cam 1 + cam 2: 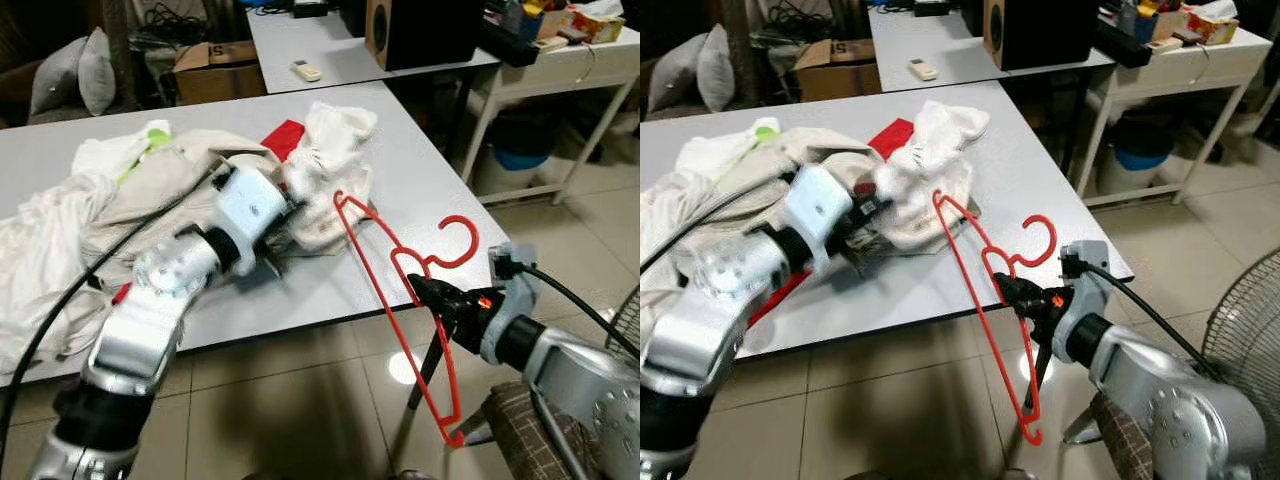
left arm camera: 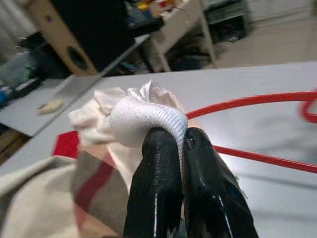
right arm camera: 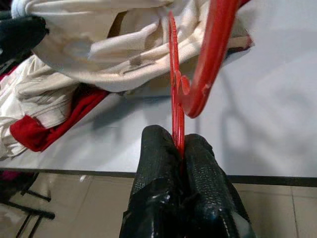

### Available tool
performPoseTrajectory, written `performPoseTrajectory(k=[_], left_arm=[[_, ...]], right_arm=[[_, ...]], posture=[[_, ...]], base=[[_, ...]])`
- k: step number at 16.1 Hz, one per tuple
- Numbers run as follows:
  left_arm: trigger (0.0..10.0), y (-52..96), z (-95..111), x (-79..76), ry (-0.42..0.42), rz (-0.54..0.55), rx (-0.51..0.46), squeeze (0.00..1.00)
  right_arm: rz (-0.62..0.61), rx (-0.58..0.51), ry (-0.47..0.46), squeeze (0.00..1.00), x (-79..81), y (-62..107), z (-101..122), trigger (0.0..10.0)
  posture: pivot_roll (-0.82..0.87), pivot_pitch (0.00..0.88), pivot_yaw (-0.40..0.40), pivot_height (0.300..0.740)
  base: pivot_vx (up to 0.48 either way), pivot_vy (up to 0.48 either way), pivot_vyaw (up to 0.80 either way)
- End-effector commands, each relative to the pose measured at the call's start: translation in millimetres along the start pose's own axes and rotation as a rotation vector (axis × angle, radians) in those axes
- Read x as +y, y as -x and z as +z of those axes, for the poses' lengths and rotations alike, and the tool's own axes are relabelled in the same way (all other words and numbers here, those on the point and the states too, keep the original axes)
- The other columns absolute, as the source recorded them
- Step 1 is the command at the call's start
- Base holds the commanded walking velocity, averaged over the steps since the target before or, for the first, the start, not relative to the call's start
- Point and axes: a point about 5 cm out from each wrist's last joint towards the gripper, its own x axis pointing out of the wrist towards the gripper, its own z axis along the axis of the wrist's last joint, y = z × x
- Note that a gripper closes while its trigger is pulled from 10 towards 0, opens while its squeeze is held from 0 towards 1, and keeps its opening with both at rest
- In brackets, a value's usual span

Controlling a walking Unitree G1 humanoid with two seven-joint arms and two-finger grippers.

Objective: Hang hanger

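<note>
Grey table [image 1: 420, 200], one red hanger [image 1: 385, 290] pinched by right pincer [image 1: 425, 290], left pincer [image 2: 181, 148] clamping one white garment [image 2: 143, 116]

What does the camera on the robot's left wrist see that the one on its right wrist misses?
Left wrist view alone: a black wooden speaker box and a small pale remote on a farther table.

Right wrist view alone: the right gripper clamping the thin red plastic hanger at its neck, plus the tiled floor below the table edge.

Both: the left gripper on the white cloth, the hanger, the heap of cream and red clothes and the grey tabletop.
</note>
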Motion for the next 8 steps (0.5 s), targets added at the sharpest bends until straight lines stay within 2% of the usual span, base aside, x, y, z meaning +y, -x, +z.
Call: performPoseTrajectory(k=[1, 2, 3, 6, 7, 8], left_arm=[[0.0, 2.9, 1.0, -8.2, -0.033, -0.069, 0.005, 0.0], [0.0, 5.0, -3.0, -15.4, -0.04, -0.127, 0.035, 0.0], [0.0, 5.8, -6.3, -17.1, -0.035, -0.122, 0.062, 0.0], [0.0, 5.1, -7.4, -8.0, -0.03, -0.03, 0.079, 0.0], [0.0, 3.8, -7.3, 1.8, -0.023, 0.042, 0.082, 0.0], [0.0, 3.0, -5.8, 2.0, -0.017, 0.034, 0.073, 0.0]], right_arm=[[-0.001, -0.013, -0.031, 0.0, -2.8, -3.1, 4.5, 10.0], [-0.022, -0.013, -0.043, 0.0, -7.3, -7.1, 6.5, 10.0], [-0.093, -0.012, -0.077, 0.0, -17.5, -13.2, 6.5, 10.0], [-0.135, -0.035, -0.146, 0.0, -21.6, -17.3, 8.7, 10.0], [-0.098, -0.072, -0.227, 0.0, -16.2, -18.7, 10.2, 10.0], [-0.079, -0.09, -0.271, 0.0, -14.5, -20.5, 10.6, 10.0]], posture=[[-0.02, 0.0, 0.038, 0.74], [-0.02, 0.0, 0.036, 0.74], [-0.02, 0.0, 0.032, 0.74], [-0.01, 0.0, 0.026, 0.74], [-0.01, 0.0, 0.028, 0.74], [-0.02, 0.0, 0.029, 0.74]], base=[[0.0, 0.0, 0.0], [0.0, 0.0, 0.0], [0.0, 0.0, 0.0], [0.0, 0.0, 0.0], [0.0, 0.0, 0.0], [0.0, 0.0, 0.0]])
